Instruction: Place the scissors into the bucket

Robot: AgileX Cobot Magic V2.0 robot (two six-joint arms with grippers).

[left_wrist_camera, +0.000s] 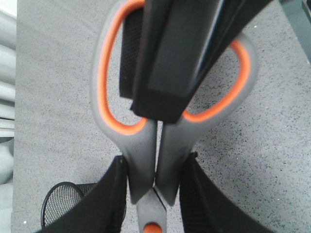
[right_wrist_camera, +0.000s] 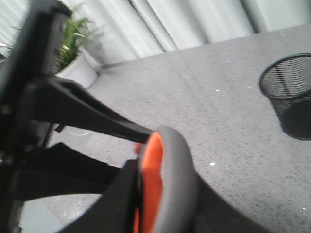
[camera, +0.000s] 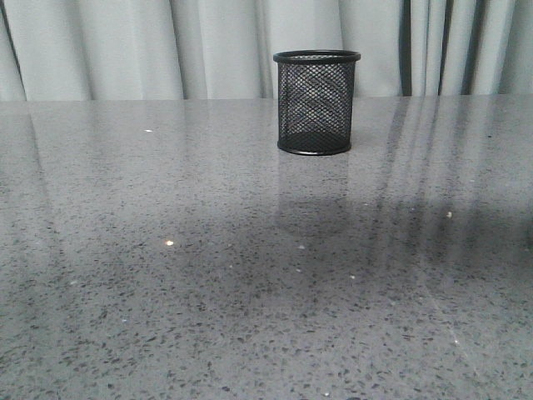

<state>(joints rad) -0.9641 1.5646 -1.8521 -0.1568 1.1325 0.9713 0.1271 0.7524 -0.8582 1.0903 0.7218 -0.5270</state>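
Left gripper [left_wrist_camera: 154, 194]: closed on the scissors [left_wrist_camera: 146, 150], its two black fingers [left_wrist_camera: 109, 199] pressed against the grey shanks just above the orange pivot dot. The handles stand close together, orange lining visible inside both finger loops. A second black gripper finger [left_wrist_camera: 165, 63] crosses in front of the loops; it appears to pass through or against them, though the view is too close to say which.

Right gripper [right_wrist_camera: 146, 145]: its black fingers meet the scissors at one grey, orange-lined loop in the right wrist view. The picture is blurred there, so I cannot tell whether this gripper is clamped or merely touching.

Scissors: held off the table [camera: 166, 292], clear of the bucket [camera: 316, 102] and not inside it. They do not appear in the front view.

Bucket: upright black wire-mesh cup, standing alone toward the far edge of the table, solid rim and base intact. In the left wrist view its rim shows below and to one side of the gripper.

Surface: grey speckled stone-effect top, glossy, carrying the bucket's reflection and a broad soft shadow nearer than the bucket.

Room: pale pleated curtains [camera: 125, 50] hang behind the bucket. A potted green plant [right_wrist_camera: 73, 43] in a white pot stands by the curtains, well apart from the bucket.
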